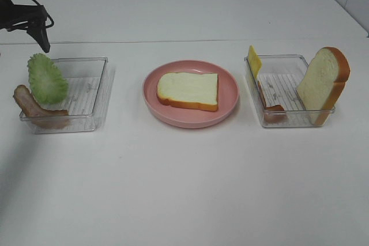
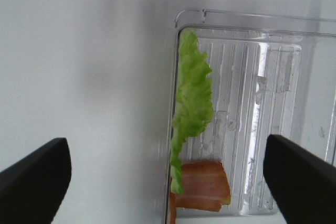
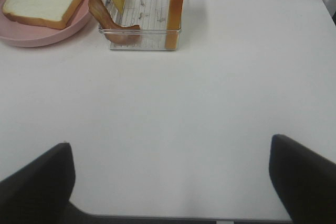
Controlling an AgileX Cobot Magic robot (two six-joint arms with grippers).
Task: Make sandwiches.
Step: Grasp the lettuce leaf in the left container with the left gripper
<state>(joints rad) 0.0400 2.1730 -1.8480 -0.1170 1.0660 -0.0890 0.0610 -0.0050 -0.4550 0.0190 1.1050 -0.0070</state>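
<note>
Bread is present as two slices: a flat slice point(image 1: 188, 90) is laid on the pink plate point(image 1: 230, 105) at the middle of the table point(image 1: 184, 188), and an upright slice point(image 1: 323, 82) is leaned, tilted, against the outer side of the right tray point(image 1: 288, 121). Two clear trays are counted, one on each side of the plate. In the right tray, one cheese slice point(image 1: 254, 60) is stood on edge at the far inner corner, and one bacon strip point(image 1: 271, 108) is laid along the inner wall. In the left tray point(image 1: 95, 93), one lettuce leaf point(image 1: 47, 79) is propped against the outer wall, with a second bacon strip point(image 1: 31, 106) draped over the near outer corner. The left gripper point(image 2: 167, 145) is held above that wall, jaws spread wide, nothing gripped. The right gripper point(image 3: 169, 145) is likewise spread and empty, over bare table, well apart from the right tray.
</note>
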